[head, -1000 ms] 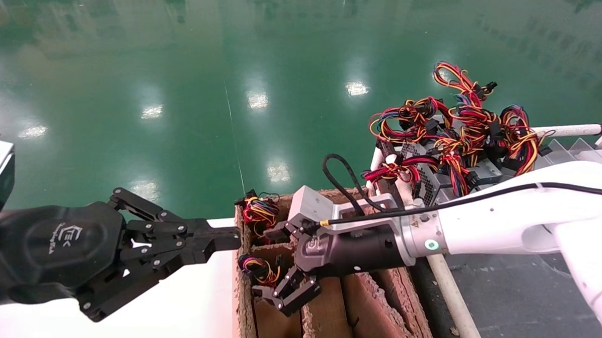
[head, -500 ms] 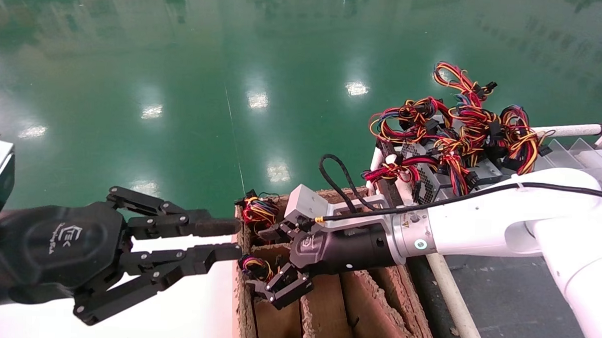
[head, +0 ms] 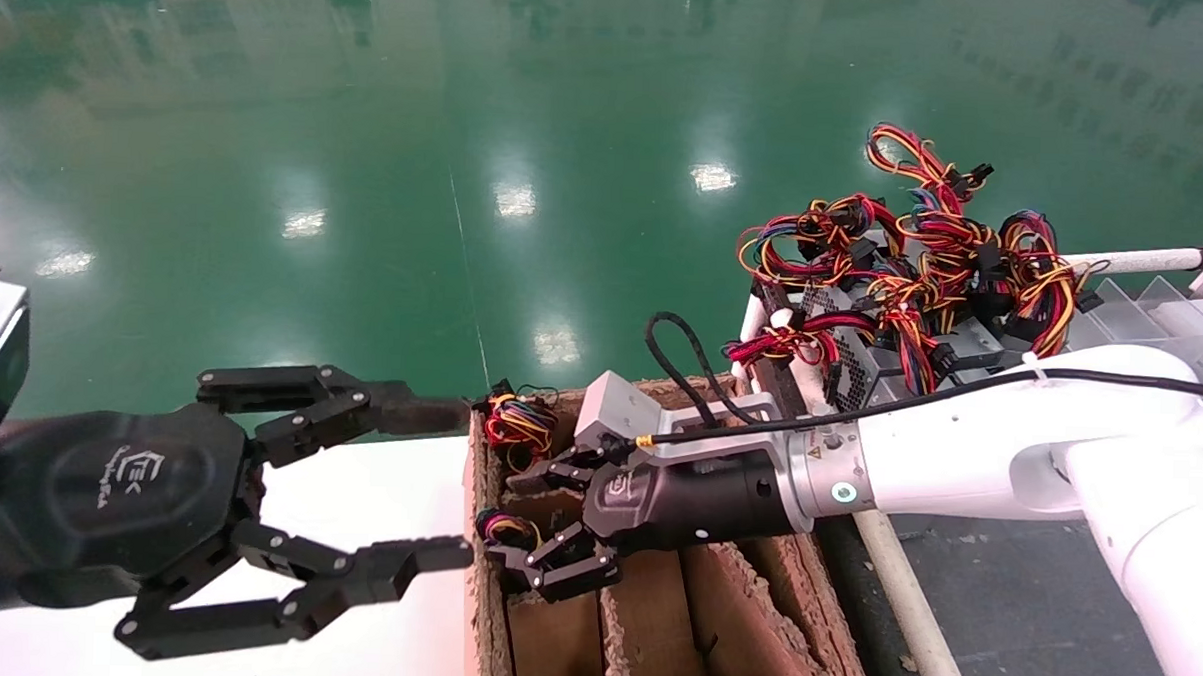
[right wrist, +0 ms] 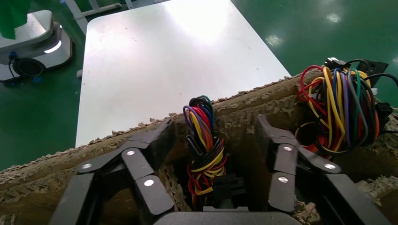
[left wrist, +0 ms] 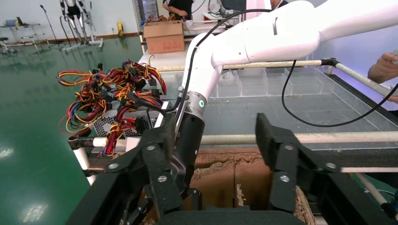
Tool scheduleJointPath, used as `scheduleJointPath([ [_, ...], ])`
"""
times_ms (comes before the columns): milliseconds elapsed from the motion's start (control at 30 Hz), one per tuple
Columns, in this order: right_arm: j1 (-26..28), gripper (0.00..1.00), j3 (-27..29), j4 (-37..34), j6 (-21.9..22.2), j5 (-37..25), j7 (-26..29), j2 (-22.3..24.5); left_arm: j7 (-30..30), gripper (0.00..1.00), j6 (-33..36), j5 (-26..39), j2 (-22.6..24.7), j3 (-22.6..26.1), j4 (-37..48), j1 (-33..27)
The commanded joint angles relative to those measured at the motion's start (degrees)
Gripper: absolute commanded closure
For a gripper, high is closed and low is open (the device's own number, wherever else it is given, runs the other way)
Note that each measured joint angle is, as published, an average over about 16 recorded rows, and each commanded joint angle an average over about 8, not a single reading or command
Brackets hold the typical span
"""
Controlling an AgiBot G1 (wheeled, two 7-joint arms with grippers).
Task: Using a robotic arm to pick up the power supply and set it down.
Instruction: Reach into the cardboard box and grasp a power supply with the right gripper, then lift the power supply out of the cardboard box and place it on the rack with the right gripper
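The right gripper is seen low at centre in the head view, its white arm reaching in from the right with the black wrist roughly level; its fingers are spread apart. The left gripper is held level at the lower left, pointing toward the right gripper, fingers spread wide, nothing between them.

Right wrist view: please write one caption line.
Open right claw straddles a wire bundle inside the cardboard box.
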Motion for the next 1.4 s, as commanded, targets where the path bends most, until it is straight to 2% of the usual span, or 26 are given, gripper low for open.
scheduleJointPath([
  [33, 0.08, 1.0, -0.04, -0.44, -0.02, 0.13, -0.5, -0.04, 0.0, 0.0, 0.0, 0.0, 0.0, 0.0, 0.0, 0.0],
  [1067, -0.83, 1.0, 0.8, -5.14, -1.99, 4.15, -2.99, 0.16, 0.01, 0.0, 0.0, -0.01, 0.0, 0.01, 0.0, 0.0],
  [1400, -1.17, 1.0, 3.28, -6.92, -5.5, 8.39, -2.14, 1.57, 0.01, 0.0, -0.01, -0.01, -0.01, 0.02, 0.0, 0.0],
])
